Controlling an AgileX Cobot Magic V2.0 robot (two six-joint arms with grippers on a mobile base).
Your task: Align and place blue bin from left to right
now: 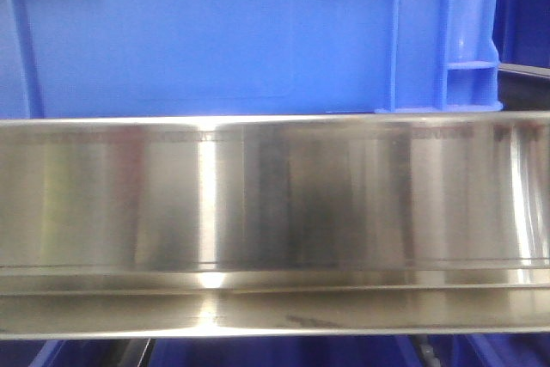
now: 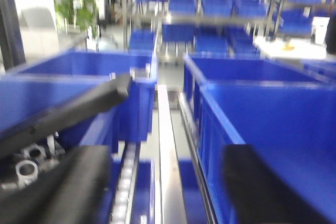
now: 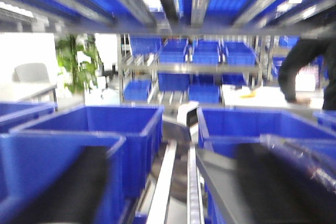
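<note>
A blue bin [image 1: 215, 32] fills the top of the front view, its smooth wall and ribbed right corner standing just behind a steel rail [image 1: 275, 204]. The left wrist view is blurred only at the near gripper fingers. My left gripper [image 2: 168, 156] is open, its black fingers [image 2: 68, 187] wide apart over a rail and roller track [image 2: 167, 145], with a blue bin [image 2: 89, 72] on the left and another [image 2: 262, 108] on the right. My right gripper [image 3: 173, 153] is also open. It hangs over the gap between one blue bin [image 3: 121, 124] and a second [image 3: 247, 121]. Neither gripper holds anything.
A dark arm part [image 2: 79, 106] crosses the left bin in the left wrist view. Racks with several more blue bins [image 3: 207, 56] stand behind. A person's dark sleeve [image 3: 304, 66] reaches in at the right over a white table. A plant [image 3: 76, 64] stands far left.
</note>
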